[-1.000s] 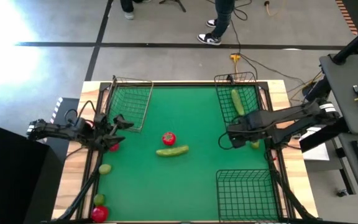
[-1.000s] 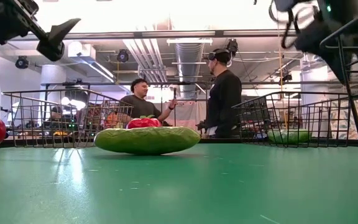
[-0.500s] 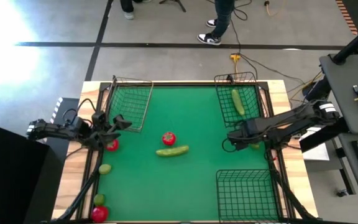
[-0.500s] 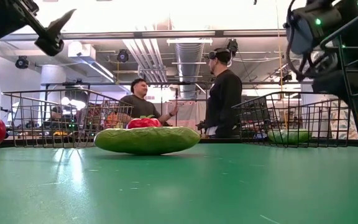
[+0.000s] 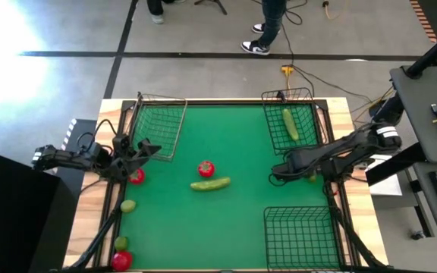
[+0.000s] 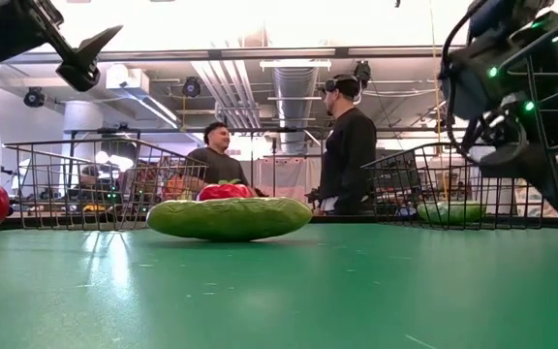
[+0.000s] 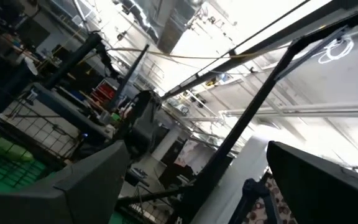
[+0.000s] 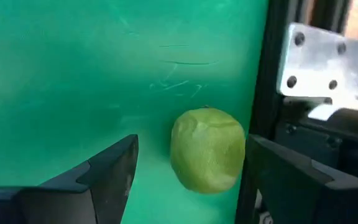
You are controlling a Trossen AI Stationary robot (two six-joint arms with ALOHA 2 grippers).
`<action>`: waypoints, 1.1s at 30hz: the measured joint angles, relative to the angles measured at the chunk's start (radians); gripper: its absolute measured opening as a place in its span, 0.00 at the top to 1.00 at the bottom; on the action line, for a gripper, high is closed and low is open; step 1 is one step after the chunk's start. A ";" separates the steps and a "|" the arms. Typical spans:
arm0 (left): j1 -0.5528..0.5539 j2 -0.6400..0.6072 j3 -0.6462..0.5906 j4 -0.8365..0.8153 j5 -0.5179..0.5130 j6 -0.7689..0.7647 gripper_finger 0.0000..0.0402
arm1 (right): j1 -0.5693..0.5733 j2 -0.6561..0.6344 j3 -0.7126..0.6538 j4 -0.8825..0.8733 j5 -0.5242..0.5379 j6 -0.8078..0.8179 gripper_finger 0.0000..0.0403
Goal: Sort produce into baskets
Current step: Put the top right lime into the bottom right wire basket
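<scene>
My right gripper [image 8: 191, 142] is open and tipped down over a yellow-green lime [image 8: 207, 149] that lies on the green mat by its right edge [image 5: 310, 177]. Its fingers stand either side of the lime without touching it. My left gripper [image 5: 149, 146] is open and empty, raised at the mat's left, above a tomato [image 5: 136, 177]. A cucumber [image 5: 210, 183] and a tomato [image 5: 205, 168] lie mid-mat. Another cucumber [image 5: 290, 123] lies in the far right basket [image 5: 303, 100]. The far left basket [image 5: 158, 125] and near right basket [image 5: 302, 236] hold nothing.
Two limes [image 5: 128, 205] [image 5: 121, 243] and a tomato [image 5: 121, 260] lie along the mat's left edge. A black frame rail [image 8: 272, 93] runs right beside the right-hand lime. People stand in the room beyond the far edge [image 6: 347, 145].
My right gripper has come down and tipped its fingers downward, drawing back toward the table's right edge and the lime there. It stays open. The produce has kept still.
</scene>
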 joint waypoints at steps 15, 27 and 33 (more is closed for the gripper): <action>0.000 0.017 0.000 0.003 0.000 -0.022 0.09 | 0.032 0.081 -0.015 0.071 -0.005 0.197 0.32; 0.000 0.063 0.000 0.002 0.000 -0.022 0.09 | 0.032 0.077 0.000 0.141 0.045 0.187 0.39; 0.000 0.073 0.000 0.019 0.000 -0.022 0.09 | 0.032 0.078 0.000 0.154 0.048 0.194 0.39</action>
